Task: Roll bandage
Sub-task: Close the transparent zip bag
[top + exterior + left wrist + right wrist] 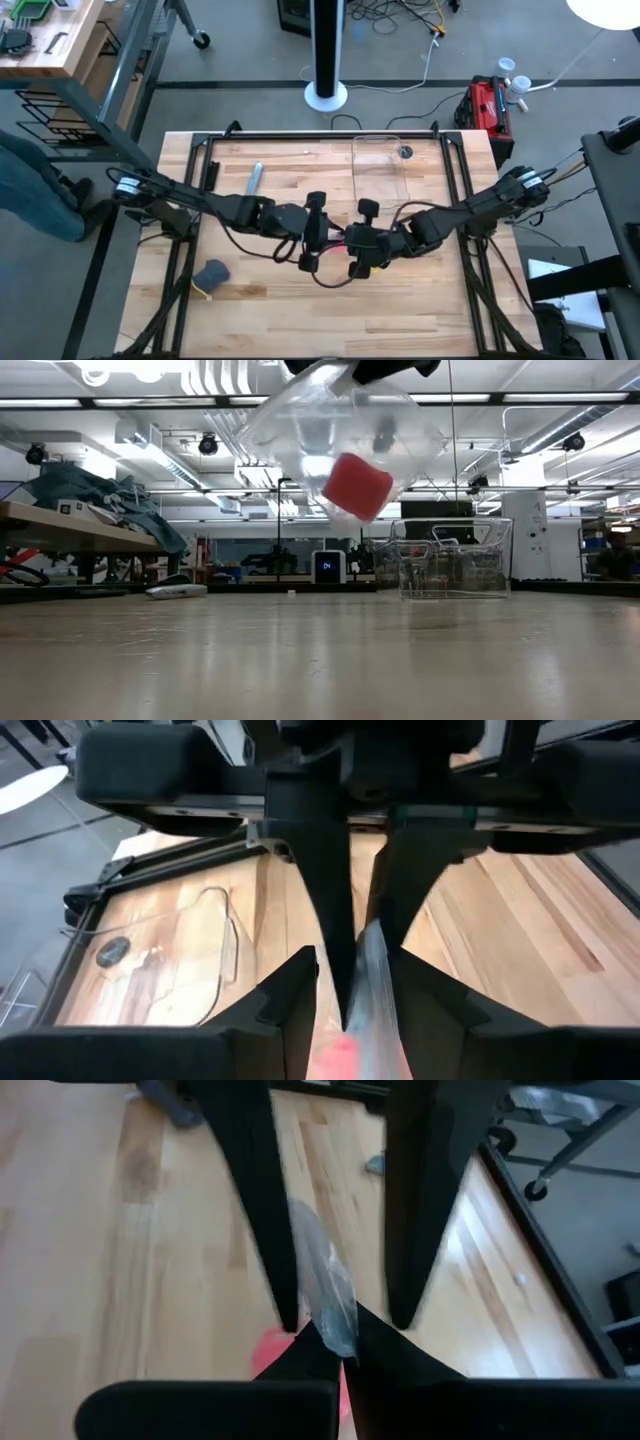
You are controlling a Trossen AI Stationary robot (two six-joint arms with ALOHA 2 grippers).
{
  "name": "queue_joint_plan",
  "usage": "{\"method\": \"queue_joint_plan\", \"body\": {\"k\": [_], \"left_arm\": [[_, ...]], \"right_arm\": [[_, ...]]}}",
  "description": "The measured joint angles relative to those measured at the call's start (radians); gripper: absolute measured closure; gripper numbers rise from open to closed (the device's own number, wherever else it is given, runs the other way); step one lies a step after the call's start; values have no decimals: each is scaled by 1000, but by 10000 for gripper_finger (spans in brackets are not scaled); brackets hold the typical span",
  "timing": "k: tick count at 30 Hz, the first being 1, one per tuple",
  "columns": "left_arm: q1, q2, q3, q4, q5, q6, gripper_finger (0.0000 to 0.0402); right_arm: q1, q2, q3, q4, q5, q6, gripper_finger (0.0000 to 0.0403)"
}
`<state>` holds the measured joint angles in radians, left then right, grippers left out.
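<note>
Wooden table, mid-air above centre: bandage, already rolled (compact), bagged in clear plastic bag; right gripper pinches bag; left gripper parted.

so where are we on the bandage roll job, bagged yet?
Done: the bandage is already a compact pink roll and sits inside the clear plastic bag, hanging above the table. In hand: the right gripper pinches the bag's edge shut; the left gripper stands at the same edge, fingers parted. Left: setting the bag down, possibly in the clear bin.
</note>
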<state>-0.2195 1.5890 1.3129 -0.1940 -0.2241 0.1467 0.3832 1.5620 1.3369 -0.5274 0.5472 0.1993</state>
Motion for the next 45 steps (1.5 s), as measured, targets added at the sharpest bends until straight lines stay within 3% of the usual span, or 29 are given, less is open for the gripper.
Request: {"method": "queue_joint_plan", "body": {"k": [9, 14, 20, 29, 35, 40, 45], "left_arm": [[0, -4, -15, -7, -3, 0, 326], [-2, -4, -16, -8, -3, 47, 392], [-2, -4, -17, -13, 3, 44, 398], [-2, -5, -17, -35, 2, 28, 352], [-3, -5, -17, -42, 4, 59, 394], [-2, -5, -17, -43, 5, 44, 399], [-3, -5, -17, -67, 4, 29, 379]], "right_arm": [[0, 2, 0, -1, -6, 3, 403], [0, 2, 0, 1, -5, 3, 403], [0, 2, 0, 2, -8, 3, 403], [0, 2, 0, 3, -10, 11, 403], [-1, 2, 0, 3, -24, 12, 403], [-1, 0, 0, 3, -24, 12, 403], [-1, 2, 0, 3, -26, 12, 403]]}}
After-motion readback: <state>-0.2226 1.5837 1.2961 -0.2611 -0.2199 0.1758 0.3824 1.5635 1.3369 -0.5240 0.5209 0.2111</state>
